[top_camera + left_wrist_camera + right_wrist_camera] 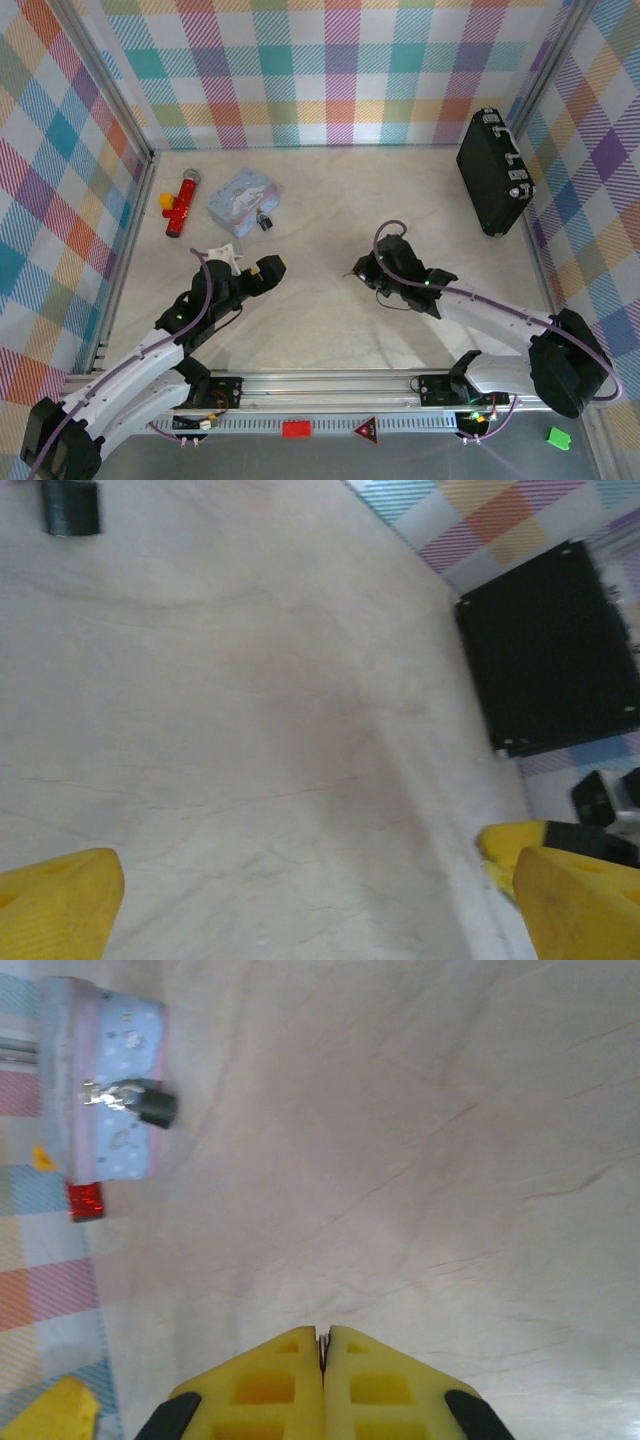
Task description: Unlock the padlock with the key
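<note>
The padlock (pixel 265 221) is tiny and dark and lies on the table against the near right corner of the pale blue tin (pixel 240 200). In the right wrist view the padlock (pixel 152 1106) rests against the tin (pixel 115 1050), its silvery shackle towards the tin. My right gripper (pixel 358 272) is mid-table, pointing left, well apart from the padlock. My right gripper (pixel 323 1338) is shut on the key (pixel 322 1348), a thin metal sliver between the yellow pads. My left gripper (pixel 264 269) hovers just in front of the padlock. My left gripper (pixel 315 910) is open over bare table.
A red-and-yellow toy (pixel 182 203) lies left of the tin. A big black case (pixel 492 172) leans at the back right wall, and the same case (pixel 550 650) is in the left wrist view. Checked walls enclose the table on three sides.
</note>
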Robot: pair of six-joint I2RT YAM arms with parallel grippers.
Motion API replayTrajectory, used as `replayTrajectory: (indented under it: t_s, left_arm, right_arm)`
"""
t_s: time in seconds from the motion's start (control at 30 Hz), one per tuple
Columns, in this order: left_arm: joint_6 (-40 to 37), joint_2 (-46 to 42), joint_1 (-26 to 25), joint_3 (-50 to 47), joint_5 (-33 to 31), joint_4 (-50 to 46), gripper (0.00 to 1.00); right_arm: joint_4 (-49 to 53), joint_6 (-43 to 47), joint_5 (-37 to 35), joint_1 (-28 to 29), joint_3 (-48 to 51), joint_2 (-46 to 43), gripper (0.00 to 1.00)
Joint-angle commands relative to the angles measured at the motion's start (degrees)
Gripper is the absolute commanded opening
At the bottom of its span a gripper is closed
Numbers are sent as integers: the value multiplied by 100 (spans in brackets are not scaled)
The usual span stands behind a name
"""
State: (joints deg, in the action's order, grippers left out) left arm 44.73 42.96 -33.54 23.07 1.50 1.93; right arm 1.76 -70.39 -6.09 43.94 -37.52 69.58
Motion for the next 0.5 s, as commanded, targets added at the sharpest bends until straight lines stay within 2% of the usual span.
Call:
replayTrajectory:
  t_s: [0.0, 0.17, 0.27, 0.47]
  left_arm:
    - [524, 78, -287, 234, -127, 753, 97]
    - [664, 281, -644, 247, -349, 1260, 86]
    - [564, 509, -800, 327, -421, 1463, 75]
    - [451, 1058, -1291, 577, -621, 1591, 68]
  right_arm:
    - [-931, -815, -302, 275, -105, 126, 0]
    - [-1271, -1176, -364, 568, -272, 400, 0]
    - [-1347, -1462, -469, 685, -347, 518, 0]
    - [-1312, -1706, -543, 874, -594, 727, 0]
